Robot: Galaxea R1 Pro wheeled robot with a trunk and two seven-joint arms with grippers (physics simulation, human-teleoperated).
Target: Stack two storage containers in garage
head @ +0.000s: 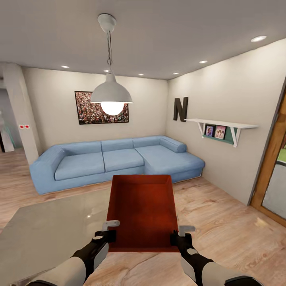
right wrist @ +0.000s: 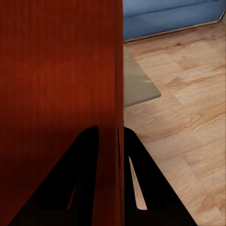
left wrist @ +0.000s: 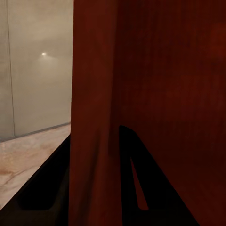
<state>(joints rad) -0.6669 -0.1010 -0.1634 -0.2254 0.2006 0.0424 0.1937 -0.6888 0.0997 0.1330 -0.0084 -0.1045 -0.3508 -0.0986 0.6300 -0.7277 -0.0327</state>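
Storage container (head: 143, 210), red-orange, clamped by its near side walls between left gripper (head: 108, 232) and right gripper (head: 179, 235), each straddling a wall, held aloft over wood-plank flooring (head: 222, 226), beside glass coffee table (head: 47, 226), blue sofa (head: 115, 161) beyond.

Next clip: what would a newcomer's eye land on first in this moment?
The red-orange storage container held up at the centre of the head view, its side walls pinched by the left tool and the right tool. Behind it the blue sectional sofa runs along the far wall, and a white pendant lamp hangs glowing above. The glass-topped coffee table lies at lower left.
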